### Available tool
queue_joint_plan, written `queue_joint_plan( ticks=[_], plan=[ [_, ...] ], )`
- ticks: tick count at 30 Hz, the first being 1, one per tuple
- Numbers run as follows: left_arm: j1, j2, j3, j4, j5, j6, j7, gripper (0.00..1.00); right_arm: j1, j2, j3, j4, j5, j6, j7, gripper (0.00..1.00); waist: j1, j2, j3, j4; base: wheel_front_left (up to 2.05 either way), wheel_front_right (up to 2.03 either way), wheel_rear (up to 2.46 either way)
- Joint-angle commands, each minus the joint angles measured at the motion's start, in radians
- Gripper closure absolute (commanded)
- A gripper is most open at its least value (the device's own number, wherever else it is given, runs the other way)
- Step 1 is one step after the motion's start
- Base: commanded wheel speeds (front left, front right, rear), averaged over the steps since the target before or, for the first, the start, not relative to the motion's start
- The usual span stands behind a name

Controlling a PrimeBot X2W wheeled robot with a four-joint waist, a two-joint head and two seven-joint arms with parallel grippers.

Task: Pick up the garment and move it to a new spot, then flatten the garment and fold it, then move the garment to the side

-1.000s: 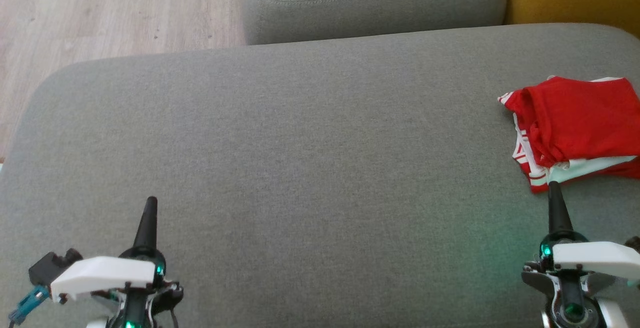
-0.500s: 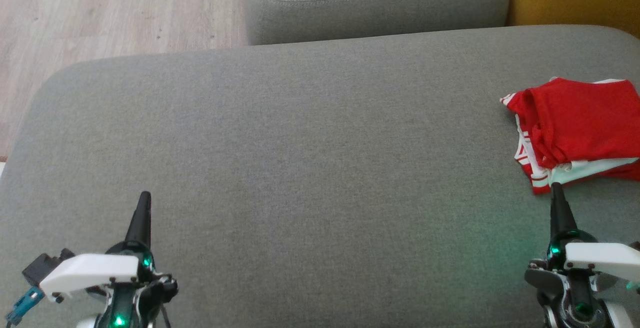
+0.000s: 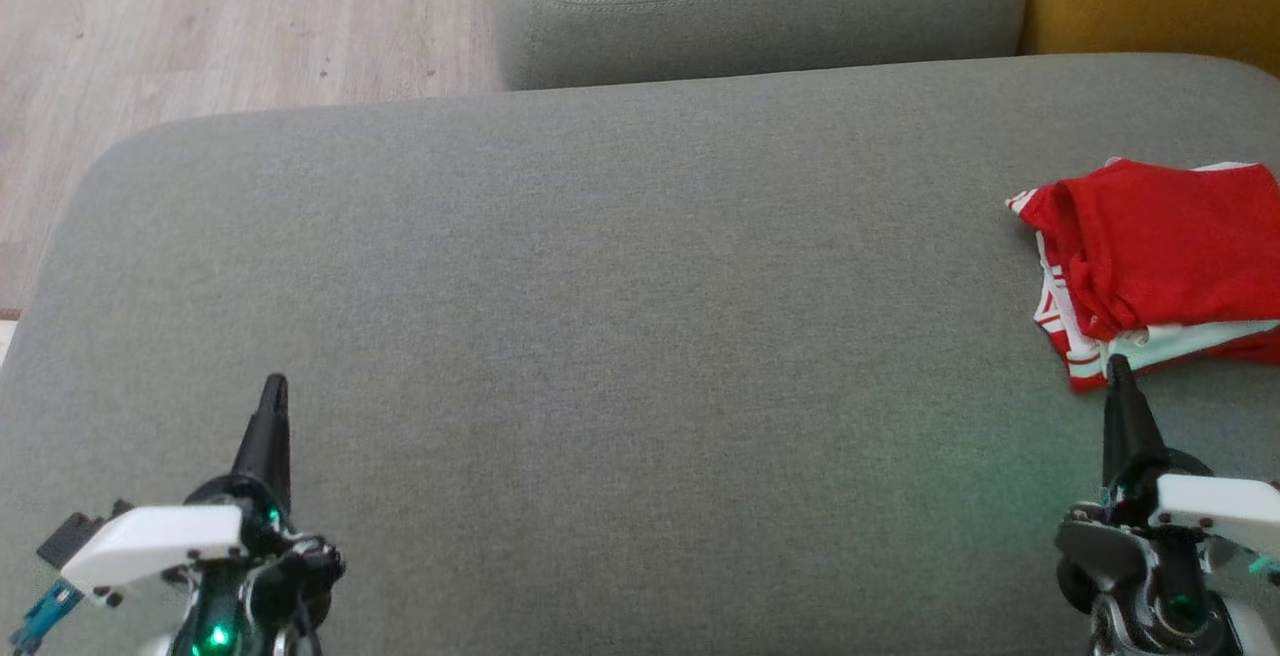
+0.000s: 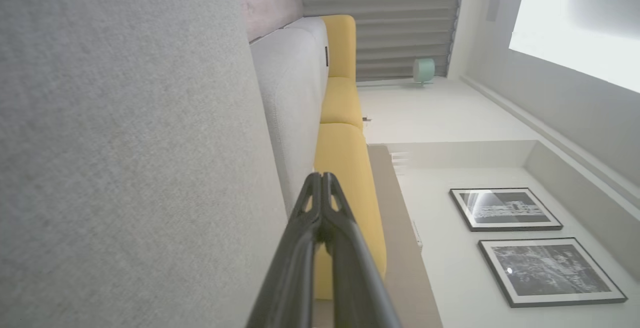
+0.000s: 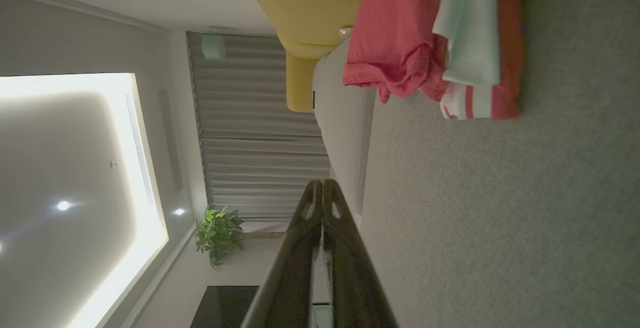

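**Both arms poised over the sofa seat (image 3: pixel 640 336), late in the task.** The left end effector (image 3: pixel 272 391) has its two dark fingers pressed together along their length and holds nothing. Bare grey fabric lies ahead of it and to either side. The right end effector (image 3: pixel 1118 368) is likewise closed tip to tip and empty.

The garment (image 3: pixel 1160 236), red with white striped trim, lies just ahead of the right end effector and slightly to its outer side. It is far across the seat from the left one. In the head view the right fingertip overlaps the garment's near hem. The right wrist view shows a strip of bare seat between fingers and cloth, so the two appear apart.

The garment sits as a compact stack of layers, with one rumpled edge toward the left end effector.

Judged stage: pick-up, flattening and folding look complete, and the bundle already lies at the side of the seat. What remains, if anything, is a tidier fold.
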Motion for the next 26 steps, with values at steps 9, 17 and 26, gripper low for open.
queue_joint_plan(
  ticks=[9,17,26],
  plan=[
    [-0.065,0.017,0.048,-0.023,-0.076,-0.015,0.026,1.00,-0.052,-0.017,0.009,-0.030,0.079,-0.001,0.026,1.00,0.0000,0.0000,-0.001,0.002,0.00,0.00,0.00],
    [-0.065,0.015,0.050,-0.023,-0.075,-0.015,0.027,1.00,-0.053,-0.015,0.007,-0.030,0.077,-0.001,0.028,1.00,0.0000,0.0000,-0.001,0.002,0.00,0.00,0.00],
    [-0.065,0.014,0.052,-0.023,-0.073,-0.015,0.029,1.00,-0.053,-0.014,0.005,-0.030,0.076,-0.001,0.029,1.00,0.0000,0.0000,-0.001,0.002,0.00,0.00,0.00]
  ],
)
